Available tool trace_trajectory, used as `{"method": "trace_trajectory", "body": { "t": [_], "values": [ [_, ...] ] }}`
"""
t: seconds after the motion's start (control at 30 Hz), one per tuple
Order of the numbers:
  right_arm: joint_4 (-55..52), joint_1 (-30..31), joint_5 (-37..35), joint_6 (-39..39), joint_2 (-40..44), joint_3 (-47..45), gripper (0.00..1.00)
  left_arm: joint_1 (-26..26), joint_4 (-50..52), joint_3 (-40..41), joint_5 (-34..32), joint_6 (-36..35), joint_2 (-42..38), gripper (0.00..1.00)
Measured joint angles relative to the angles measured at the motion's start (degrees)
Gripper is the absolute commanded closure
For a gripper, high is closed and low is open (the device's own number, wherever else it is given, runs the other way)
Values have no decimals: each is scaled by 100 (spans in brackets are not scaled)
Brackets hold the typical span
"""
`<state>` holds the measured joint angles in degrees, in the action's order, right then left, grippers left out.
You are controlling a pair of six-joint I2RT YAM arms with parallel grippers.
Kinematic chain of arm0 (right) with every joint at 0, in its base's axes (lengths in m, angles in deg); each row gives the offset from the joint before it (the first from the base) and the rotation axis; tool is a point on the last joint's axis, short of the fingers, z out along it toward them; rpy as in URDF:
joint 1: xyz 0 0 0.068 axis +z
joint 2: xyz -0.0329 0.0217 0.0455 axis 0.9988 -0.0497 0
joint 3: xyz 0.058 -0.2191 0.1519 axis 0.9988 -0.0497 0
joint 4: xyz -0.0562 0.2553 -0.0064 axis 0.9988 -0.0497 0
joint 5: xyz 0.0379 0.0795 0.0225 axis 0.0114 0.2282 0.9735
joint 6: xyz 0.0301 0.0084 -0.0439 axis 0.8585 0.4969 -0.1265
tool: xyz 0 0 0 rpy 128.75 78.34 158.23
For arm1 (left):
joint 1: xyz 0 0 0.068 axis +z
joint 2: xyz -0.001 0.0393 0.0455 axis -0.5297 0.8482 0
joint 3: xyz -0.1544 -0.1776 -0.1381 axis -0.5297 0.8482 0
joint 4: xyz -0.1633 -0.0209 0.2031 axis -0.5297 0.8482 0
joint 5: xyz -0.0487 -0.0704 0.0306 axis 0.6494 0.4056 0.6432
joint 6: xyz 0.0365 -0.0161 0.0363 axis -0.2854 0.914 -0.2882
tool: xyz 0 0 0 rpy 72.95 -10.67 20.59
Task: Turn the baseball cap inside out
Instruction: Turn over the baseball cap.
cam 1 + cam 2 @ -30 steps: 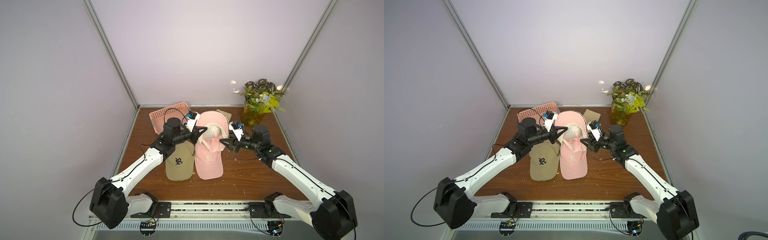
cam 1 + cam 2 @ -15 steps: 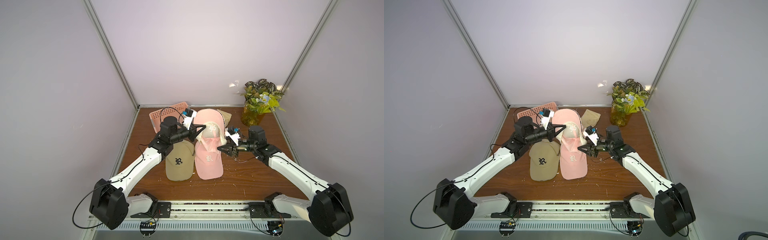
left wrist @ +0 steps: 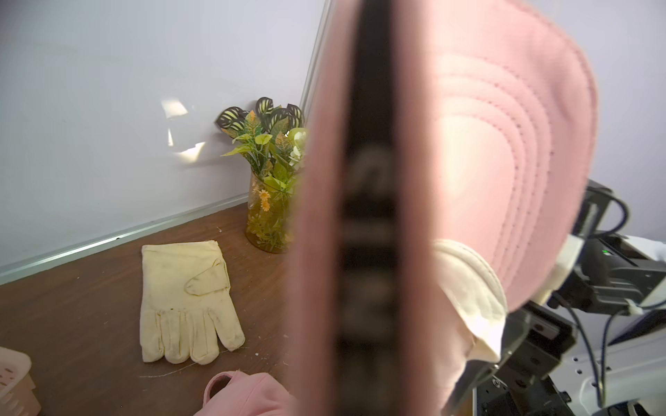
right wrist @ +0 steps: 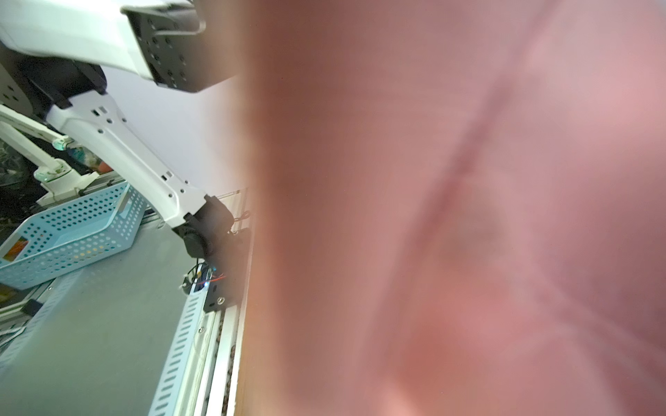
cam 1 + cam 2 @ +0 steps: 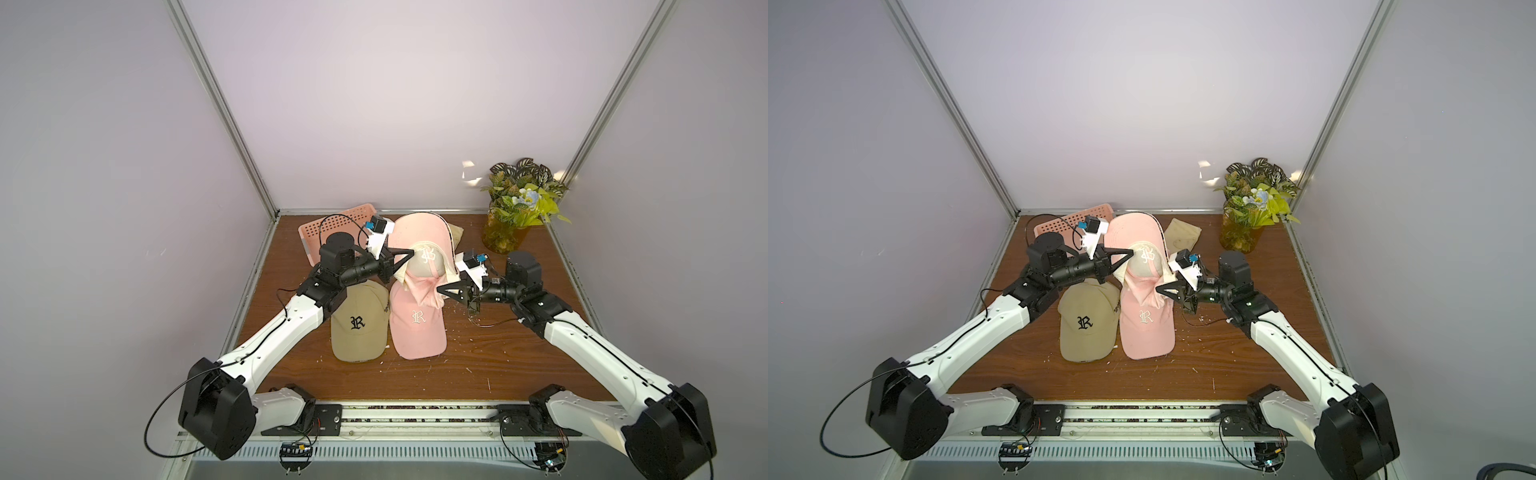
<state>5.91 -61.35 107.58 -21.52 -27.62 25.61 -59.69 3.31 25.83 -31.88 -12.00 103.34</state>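
Both arms level, inward; fingers (image 5: 444,290) tight on raised pink cap (image 5: 419,232)

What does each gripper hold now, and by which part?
Both hold the raised pink cap: the left gripper pinches its crown front near the brim, and the right gripper pinches the bunched pink cloth hanging below.

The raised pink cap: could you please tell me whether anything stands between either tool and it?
Nothing visible does. The left tool is shut on the raised pink cap at its upturned crown, and the right tool is shut on its hanging pink fabric, just above a second pink cap.
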Motion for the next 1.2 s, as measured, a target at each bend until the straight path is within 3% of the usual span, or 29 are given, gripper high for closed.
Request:
{"method": "trace_trajectory", "body": {
  "t": [0.13, 0.3, 0.4, 0.6, 0.8, 1.07, 1.2],
  "values": [
    [540, 37, -839, 595, 426, -186, 100, 0, -20, 0, -177, 249, -4, 100],
    [769, 352, -3296, 1460, 632, -282, 100, -4, -487, 55, -232, 999, -7, 100],
    [601, 643, -4739, 1801, 442, -107, 100, -85, -675, 72, -249, 1381, 4, 100],
    [-66, 911, -6671, 2249, -343, 527, 100, -391, -796, 72, -597, 1799, 90, 100],
    [-400, 1115, -7484, 2332, -914, 673, 93, -466, -664, 72, -988, 2026, 149, 100],
    [-719, 1128, -7641, 2232, -1327, 682, 78, -481, -614, 70, -1499, 2041, 153, 100],
    [-876, 1132, -7643, 2151, -1475, 734, 75, -485, -564, 70, -1602, 2041, 155, 100]
  ]
}}
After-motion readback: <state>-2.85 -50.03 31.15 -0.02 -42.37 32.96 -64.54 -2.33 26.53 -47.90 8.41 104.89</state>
